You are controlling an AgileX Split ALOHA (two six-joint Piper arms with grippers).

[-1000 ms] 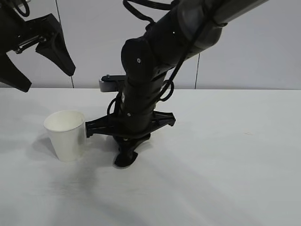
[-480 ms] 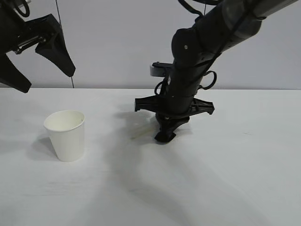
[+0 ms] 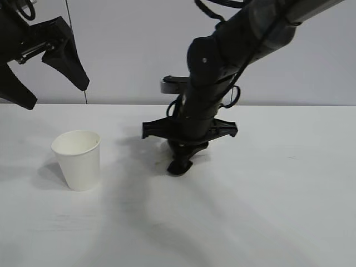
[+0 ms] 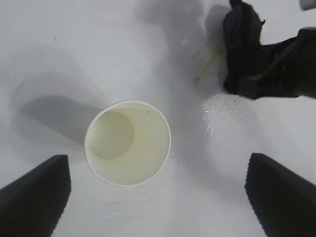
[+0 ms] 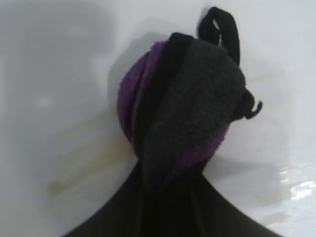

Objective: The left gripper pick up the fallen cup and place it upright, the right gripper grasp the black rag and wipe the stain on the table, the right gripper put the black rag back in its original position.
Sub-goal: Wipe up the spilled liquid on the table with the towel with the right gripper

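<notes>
The white cup [image 3: 78,158] stands upright on the table [image 3: 267,211] at the left; from above its mouth [image 4: 127,143] looks empty. My left gripper [image 3: 55,94] hangs open high above it, its fingers [image 4: 39,192] wide apart and clear of the cup. Right of the cup, my right gripper [image 3: 179,161] points down, shut on the black rag [image 5: 182,103], which is pressed onto the table. Purple folds show in the rag [image 4: 240,34]. Yellowish streaks of the stain [image 5: 84,163] lie beside the rag, with a thin streak [image 4: 207,69] and a wet sheen near it.
A pale wall [image 3: 311,55] runs behind the table's far edge. The right arm [image 3: 233,44] slants down from the upper right over the middle of the table. Bare tabletop lies in front and to the right.
The right gripper dragged the rag from beside the cup away to the right, then back a little leftward. Cup and left gripper have not moved.
</notes>
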